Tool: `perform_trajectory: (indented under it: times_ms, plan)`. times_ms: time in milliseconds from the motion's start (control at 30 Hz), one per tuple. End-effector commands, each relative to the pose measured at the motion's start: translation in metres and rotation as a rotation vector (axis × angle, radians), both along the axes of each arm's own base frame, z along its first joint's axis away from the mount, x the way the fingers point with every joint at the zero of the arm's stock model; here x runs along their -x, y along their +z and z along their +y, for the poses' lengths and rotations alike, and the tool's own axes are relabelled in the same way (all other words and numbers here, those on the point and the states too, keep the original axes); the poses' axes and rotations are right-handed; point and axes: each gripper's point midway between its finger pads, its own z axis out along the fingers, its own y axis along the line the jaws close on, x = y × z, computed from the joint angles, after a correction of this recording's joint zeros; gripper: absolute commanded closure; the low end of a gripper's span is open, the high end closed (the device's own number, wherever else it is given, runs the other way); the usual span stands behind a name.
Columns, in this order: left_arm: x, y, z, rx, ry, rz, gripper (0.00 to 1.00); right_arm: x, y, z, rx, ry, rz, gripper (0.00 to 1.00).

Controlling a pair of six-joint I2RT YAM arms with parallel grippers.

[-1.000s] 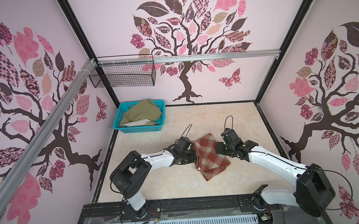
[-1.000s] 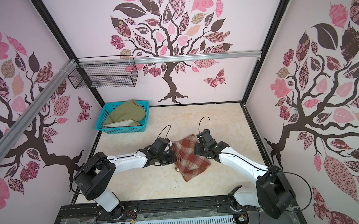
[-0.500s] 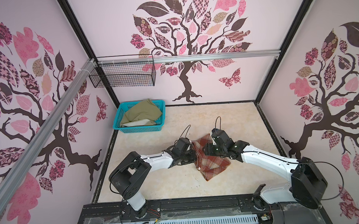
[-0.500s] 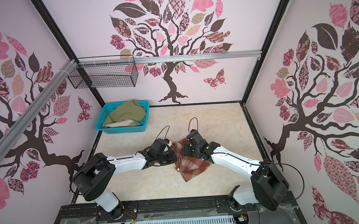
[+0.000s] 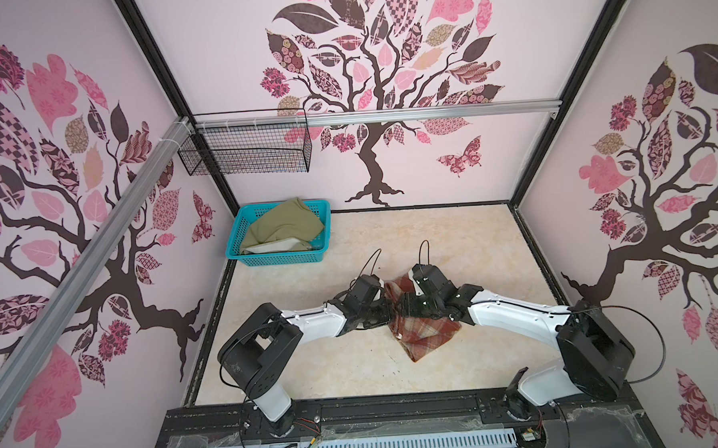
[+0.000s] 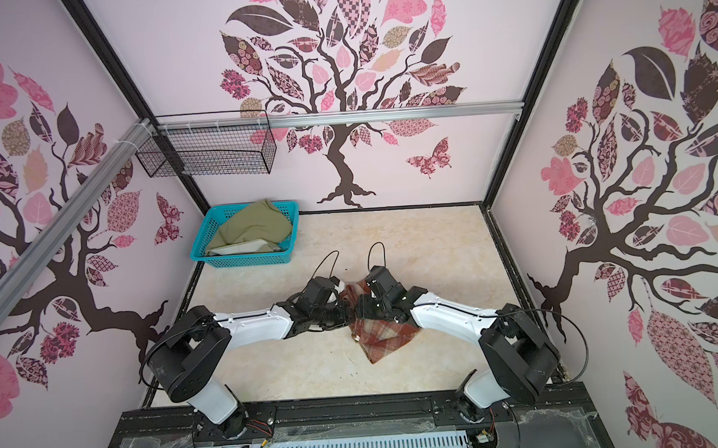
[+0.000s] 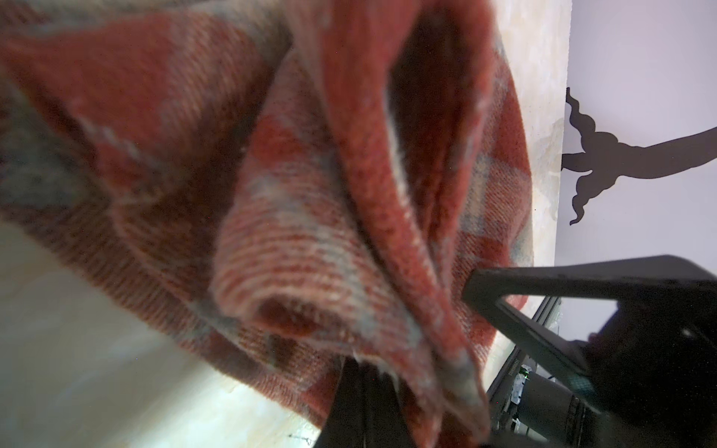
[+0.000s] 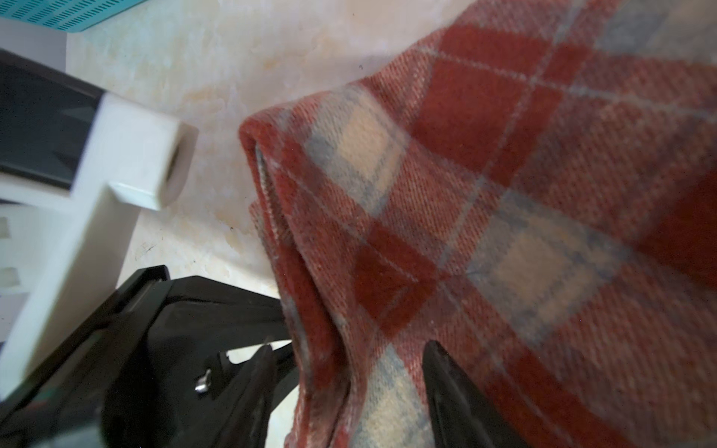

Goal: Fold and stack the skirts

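Pink walls printed with trees enclose a pale marbled table [image 5: 433, 246], and at its back left corner a turquoise basket [image 5: 280, 259] holds the olive skirt [image 5: 284, 226], loosely bunched and unfolded. In both top views the plaid skirt [image 5: 424, 334] lies crumpled near the middle of the table, well apart from the basket. Its bulk spreads away from the two grippers toward the right arm's side and tapers to a corner pointing at the front edge. The left gripper [image 7: 362, 388] is clamped on a gathered fold at the skirt's left edge. Just beside it the right gripper [image 8: 349, 347] has its jaws apart astride a doubled edge of the same cloth, and a sliver of daylight shows between one finger [image 8: 267, 364] and the fabric. The right arm reaches across the skirt to get there, so the left arm is the nearer one to that edge. The next move likely turns on the right jaws closing next to the left's pinch. The two could then part along the edge and draw the skirt [image 6: 385, 336] flat. The wool is thick and layered, so the jaws could easily catch one layer too few.
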Motion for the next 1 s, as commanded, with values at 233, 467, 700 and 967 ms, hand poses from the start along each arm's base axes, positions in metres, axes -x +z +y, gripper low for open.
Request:
perform_trajectory:
  times_ms: [233, 467, 700, 967]
  plan:
    - [-0.001, 0.004, -0.003, 0.024, -0.004, -0.008, 1.0, 0.005, -0.021, 0.004, 0.024, 0.014, 0.041, 0.42]
    - [-0.001, 0.005, -0.004, 0.027, -0.006, -0.01, 1.0, 0.006, -0.02, 0.007, 0.015, 0.024, 0.042, 0.42]
    - [-0.001, 0.003, -0.004, 0.024, -0.005, -0.002, 1.0, 0.01, -0.008, 0.01, -0.005, 0.031, 0.027, 0.38]
    - [-0.004, 0.008, -0.005, 0.033, -0.003, -0.014, 1.0, 0.014, -0.023, 0.009, 0.022, 0.036, 0.052, 0.45]
